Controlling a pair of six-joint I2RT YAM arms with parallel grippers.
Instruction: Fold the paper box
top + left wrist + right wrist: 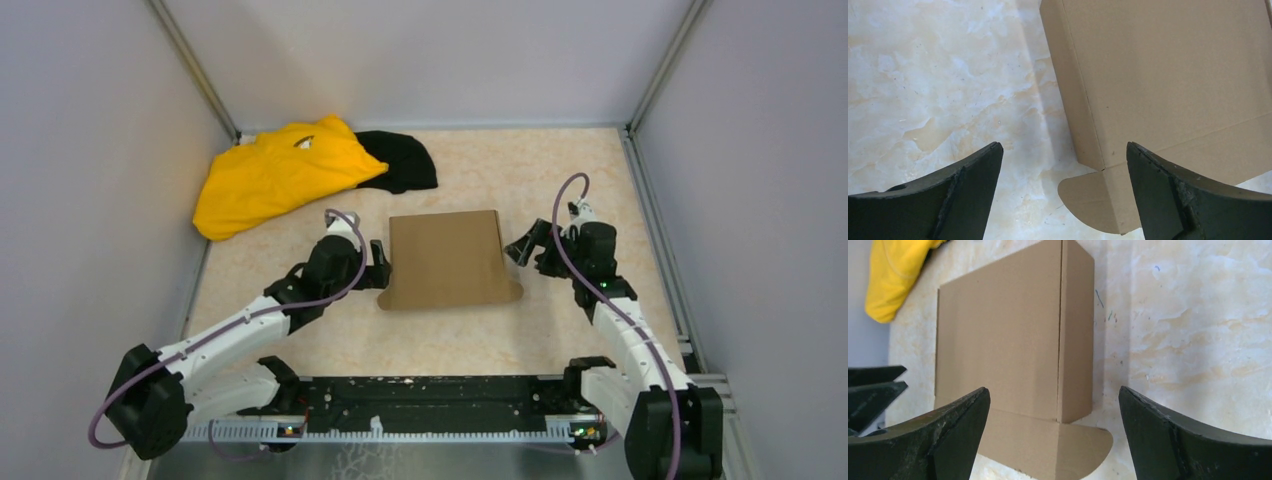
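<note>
Currently paper box (446, 258) sits mid-table, lid down, front flap splayed toward the arms. Left gripper (378, 262) and right gripper (522, 247) flank it, fingers spread wide, holding nothing.

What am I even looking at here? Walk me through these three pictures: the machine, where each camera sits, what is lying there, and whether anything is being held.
The machine is a pair of white and black robot arms bolted at the near edge of a marbled beige table. The wide picture comes from a fixed camera above and behind them. The other two come from small cameras on the wrists, so the dark wedges at the bottom of each are that arm's own fingers.

In the middle lies a plain brown cardboard box, folded shallow, with a rounded tab sticking out at each near corner. Behind it, against the far left corner, sit a crumpled yellow cloth and a black cloth.

The left gripper is beside the box's left edge, the right gripper beside its right edge. Both are open, and neither holds anything.
</note>
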